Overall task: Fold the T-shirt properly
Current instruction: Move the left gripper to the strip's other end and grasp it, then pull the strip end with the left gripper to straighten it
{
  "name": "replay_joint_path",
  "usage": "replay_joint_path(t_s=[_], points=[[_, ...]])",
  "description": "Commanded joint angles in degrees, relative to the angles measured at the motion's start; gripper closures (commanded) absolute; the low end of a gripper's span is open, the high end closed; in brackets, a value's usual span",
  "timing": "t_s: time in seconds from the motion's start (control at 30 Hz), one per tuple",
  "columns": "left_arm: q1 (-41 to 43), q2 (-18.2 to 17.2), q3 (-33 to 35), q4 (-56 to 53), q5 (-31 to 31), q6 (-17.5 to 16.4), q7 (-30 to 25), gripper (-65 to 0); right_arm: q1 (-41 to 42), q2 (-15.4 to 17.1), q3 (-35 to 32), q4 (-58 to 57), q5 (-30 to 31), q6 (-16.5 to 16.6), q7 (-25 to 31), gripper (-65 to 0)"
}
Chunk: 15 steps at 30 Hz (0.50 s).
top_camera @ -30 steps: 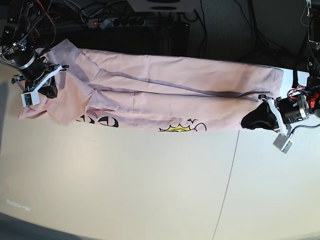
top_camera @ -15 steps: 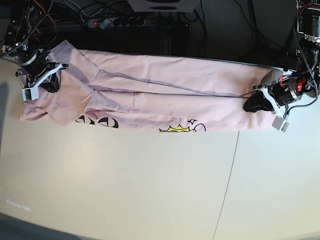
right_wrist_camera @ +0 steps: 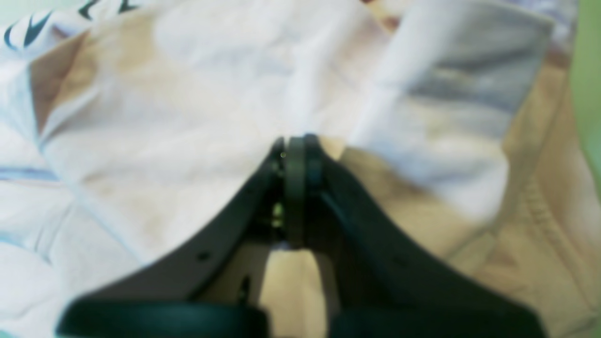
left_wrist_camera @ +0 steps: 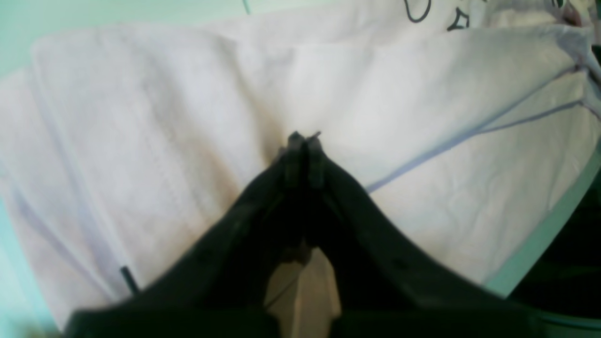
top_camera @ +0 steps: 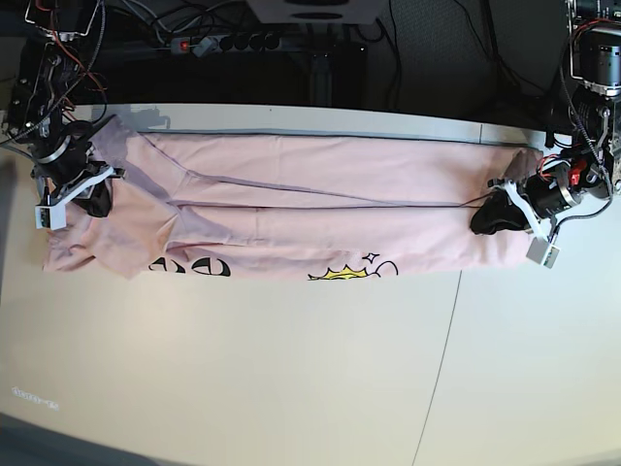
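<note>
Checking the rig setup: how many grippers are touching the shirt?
2: the left gripper at the pale pink cotton T-shirt's right end in the base view, the right gripper at its left end.

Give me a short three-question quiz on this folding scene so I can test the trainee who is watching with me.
1. True or false: both hands, the left hand and the right hand, are shut on the T-shirt.
2. Which printed mark shows along the shirt's near edge, right of the black lettering? A) a yellow crown B) a red star C) a blue stripe
3. Fill in: the shirt lies as a long band across the ____, with one hand at each end.

Key: 1 true; 2 A, the yellow crown; 3 table.
</note>
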State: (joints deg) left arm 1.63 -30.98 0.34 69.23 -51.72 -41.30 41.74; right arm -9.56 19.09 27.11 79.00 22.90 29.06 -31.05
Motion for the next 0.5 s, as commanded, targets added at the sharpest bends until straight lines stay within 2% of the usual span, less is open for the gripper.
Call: replay_joint_path(t_s=[0.0, 0.23, 0.33, 0.43, 0.47], points=[[-1.4, -1.1, 0.0, -1.0, 3.2, 1.3, 1.5, 0.0, 0.5, 0.9, 0.1, -0.4, -2.4, 4.1, -2.3, 0.0], [-10.5, -1.1, 8.0, -10.9, 3.6, 1.3, -0.5, 0.0, 1.3, 0.9, 0.1, -0.7, -2.3, 4.1, -2.3, 0.0], [-13.1, -1.1, 9.1, -12.2, 3.2, 1.3, -0.7, 0.0, 1.3, 0.9, 0.1, -0.7, -2.4, 4.1, -2.4, 0.0], [-14.3, -2.0, 8.9, -12.1, -1.3, 1.3, 1.6, -0.6, 1.3, 0.9, 0.1, -0.7, -2.4, 4.1, -2.4, 0.0], [-14.5, -2.5, 8.7, -11.9, -3.5, 1.3, 2.6, -3.9, 1.3, 0.9, 0.1, -0.7, -2.4, 4.1, -2.4, 0.0]])
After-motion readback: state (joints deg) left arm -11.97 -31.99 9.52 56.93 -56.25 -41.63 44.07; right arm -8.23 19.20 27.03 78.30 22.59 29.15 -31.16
